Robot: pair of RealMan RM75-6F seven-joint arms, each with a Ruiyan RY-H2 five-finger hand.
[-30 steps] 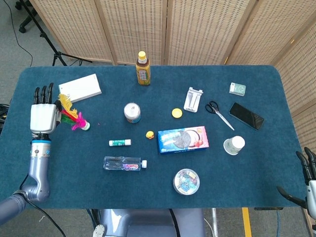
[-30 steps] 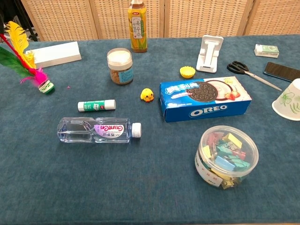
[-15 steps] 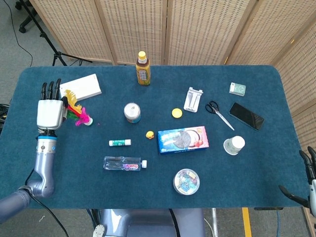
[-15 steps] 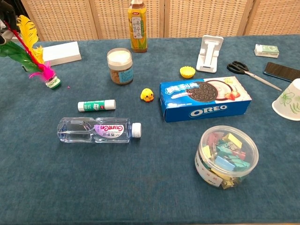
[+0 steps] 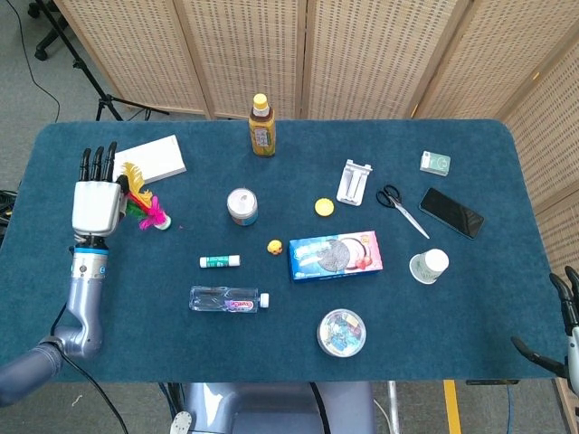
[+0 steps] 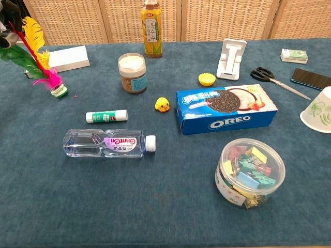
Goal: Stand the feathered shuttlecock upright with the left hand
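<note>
From my seat, the chest cam crops the left hand point(image 6: 7, 20) almost entirely, so its grip on the shuttlecock point(image 6: 39, 62) feathers is anyone's guess. Right hand point(image 5: 568, 334) half off-frame.

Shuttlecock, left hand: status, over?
Left hand holds the shuttlecock by its feathers; base on the table, still tilted. Right hand idle at the table's edge, open and empty. White box close behind.
</note>
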